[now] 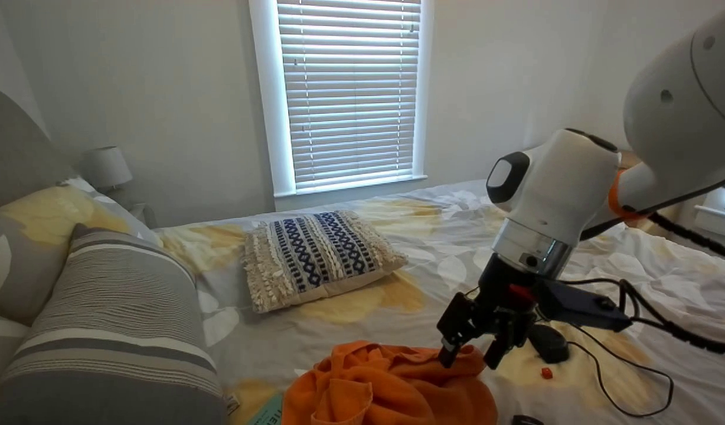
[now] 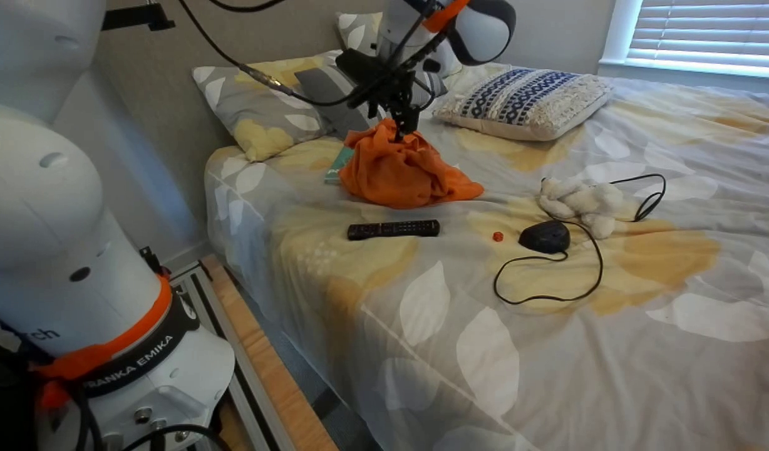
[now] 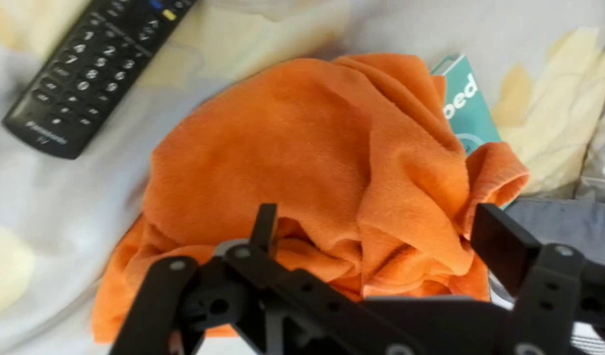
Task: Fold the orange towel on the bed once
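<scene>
The orange towel lies crumpled in a loose heap on the bed. It shows in both exterior views (image 1: 404, 389) (image 2: 403, 175) and fills the middle of the wrist view (image 3: 273, 138). Its surface has several folds and a curled edge at the right in the wrist view. My gripper is open, with its two fingers wide apart over the towel in the wrist view (image 3: 381, 229). In the exterior views the gripper (image 1: 470, 358) (image 2: 397, 128) is at the top of the heap. I cannot tell whether the fingertips touch the cloth. Nothing is held between them.
A teal box (image 3: 467, 106) lies partly under the towel. A black remote (image 2: 394, 230) lies near it. A black corded mouse (image 2: 545, 237), a small red object (image 2: 498, 237) and a white plush toy (image 2: 578, 199) lie on the bed (image 2: 422, 376). A woven cushion (image 1: 321, 254) and striped pillow (image 1: 120, 330) stand nearby.
</scene>
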Tool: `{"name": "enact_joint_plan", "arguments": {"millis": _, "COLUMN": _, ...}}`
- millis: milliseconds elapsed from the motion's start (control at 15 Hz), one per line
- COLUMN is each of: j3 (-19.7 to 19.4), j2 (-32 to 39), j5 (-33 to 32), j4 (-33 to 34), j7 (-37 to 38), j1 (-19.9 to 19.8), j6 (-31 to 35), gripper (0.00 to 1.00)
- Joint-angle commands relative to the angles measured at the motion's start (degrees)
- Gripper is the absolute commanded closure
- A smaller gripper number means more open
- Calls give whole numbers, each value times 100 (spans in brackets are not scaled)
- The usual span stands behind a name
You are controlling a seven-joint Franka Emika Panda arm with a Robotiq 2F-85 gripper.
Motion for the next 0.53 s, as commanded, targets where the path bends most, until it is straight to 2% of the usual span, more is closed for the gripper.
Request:
{"name": "enact_joint_plan", "arguments": {"millis": 0, "j3": -614, "j2": -452, "j5": -971, "j4": -7, "j7": 269, "j1": 596, "j6": -3, "gripper": 0}}
{"name": "enact_joint_plan", "arguments": {"millis": 200, "j3": -1324, "j2": -640, "j5": -1439, "j4": 243, "j7": 289, "j1": 1264, "j6": -48, "gripper": 0}}
{"name": "enact_joint_plan", "arguments": {"millis": 267, "j3": -2034, "j2": -383, "j5": -1035, "j4": 371, "j7": 49, "j1": 1822, "j6": -57, "gripper": 0}}
{"name": "enact_joint_plan", "arguments": {"millis": 467, "j3": -3145, "j2": -450, "j5": -964, "j4": 463, "j7": 94, "j1": 2860, "j6": -331, "gripper": 0}}
